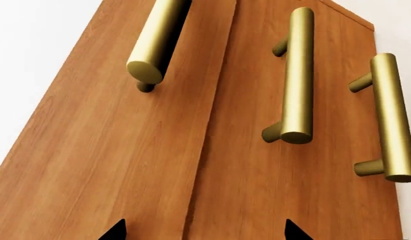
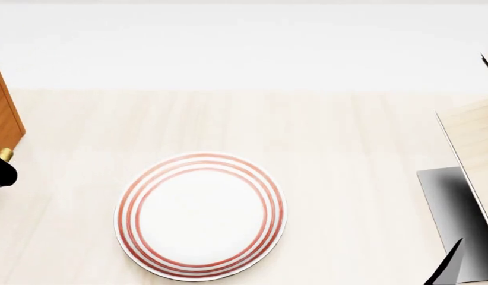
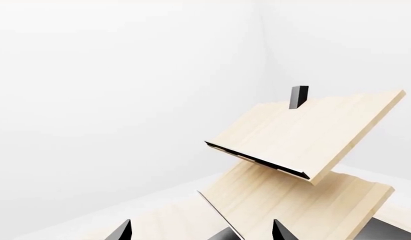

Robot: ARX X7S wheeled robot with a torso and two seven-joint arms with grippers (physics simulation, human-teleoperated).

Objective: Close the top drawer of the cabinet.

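In the left wrist view the orange-brown cabinet (image 1: 292,190) fills the frame, with three brass bar handles. One drawer front (image 1: 119,150), with its brass handle (image 1: 155,42), stands proud of the neighbouring fronts; I take it for the top drawer, partly open. My left gripper (image 1: 205,234) is open and empty, its black fingertips (image 1: 117,231) close in front of this panel, straddling its edge. In the head view only a strip of the cabinet (image 2: 2,119) shows at the far left, with a black part of the left arm (image 2: 0,173) below it. My right gripper (image 3: 202,234) is open and empty.
A white plate with red rings (image 2: 200,215) lies on the pale surface in the middle. A pale light-wood structure (image 2: 474,142) with a black base (image 2: 446,202) stands at the right; it also shows in the right wrist view (image 3: 305,135). A black part of the right arm (image 2: 450,267) shows at the lower right.
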